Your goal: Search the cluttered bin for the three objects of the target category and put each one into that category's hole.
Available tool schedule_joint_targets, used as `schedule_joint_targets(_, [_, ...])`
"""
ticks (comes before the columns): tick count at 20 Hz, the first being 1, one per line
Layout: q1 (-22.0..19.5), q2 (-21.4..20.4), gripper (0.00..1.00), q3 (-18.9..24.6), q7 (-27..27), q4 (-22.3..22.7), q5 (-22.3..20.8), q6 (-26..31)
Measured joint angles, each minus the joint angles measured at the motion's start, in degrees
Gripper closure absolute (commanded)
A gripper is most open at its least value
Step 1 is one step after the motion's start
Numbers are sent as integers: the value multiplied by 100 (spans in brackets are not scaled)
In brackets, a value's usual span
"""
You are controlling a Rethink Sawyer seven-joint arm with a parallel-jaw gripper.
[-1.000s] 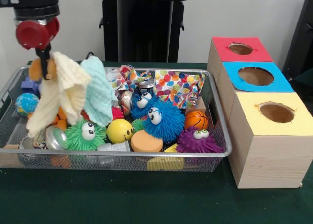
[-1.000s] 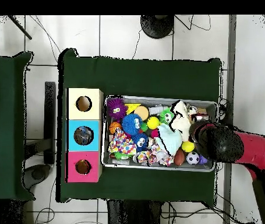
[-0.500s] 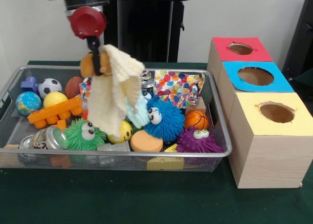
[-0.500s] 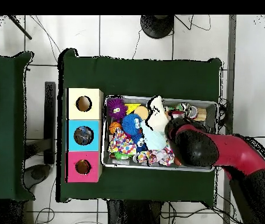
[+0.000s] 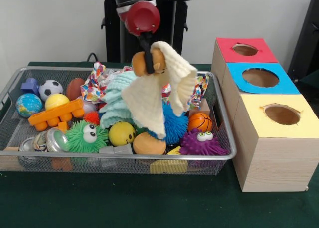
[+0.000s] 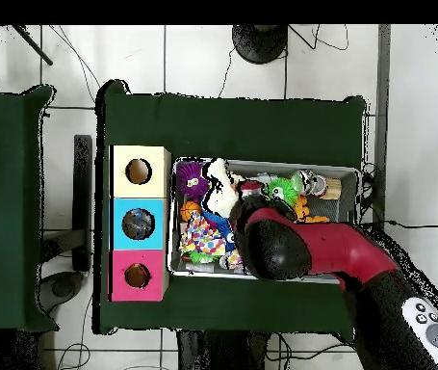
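Observation:
My gripper [image 5: 147, 57] hangs above the middle of the wire mesh bin [image 5: 124, 157] and is shut on a tan-brown plush animal [image 5: 151, 61]. A cream cloth [image 5: 155, 96] is caught with the plush and hangs down over the toys. The red-topped box with its round hole [image 5: 245, 50] stands at the back right, beyond the bin's right end. In the overhead view the arm [image 6: 272, 243] covers the bin's middle, the cream cloth [image 6: 220, 183] shows by it, and the red box's hole [image 6: 138, 276] is at the lower left. No other plush animals show.
The blue-topped box [image 5: 260, 77] and the yellow-topped box [image 5: 281, 114] stand in a row in front of the red one. The bin holds a mint cloth [image 5: 115, 102], green [image 5: 87, 137], blue [image 5: 175, 124] and purple [image 5: 202, 142] spiky balls, an orange block [image 5: 56, 113] and several small balls.
In the front view my gripper has carried the plush and the cream cloth from the bin's left end to its middle, toward the boxes. The mint cloth has dropped back into the bin.

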Motion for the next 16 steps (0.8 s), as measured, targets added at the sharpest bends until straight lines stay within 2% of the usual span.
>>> schedule_joint_targets(3, [120, 132, 100, -81, 178, -1, 1, -770])
schedule_joint_targets(8, [155, 294, 100, -124, 395, -2, 1, -1506])
schedule_joint_targets(12, [106, 473, 100, -124, 489, -2, -2, -1854])
schedule_joint_targets(16, [-12, 734, 100, -116, 494, -4, -2, -1897])
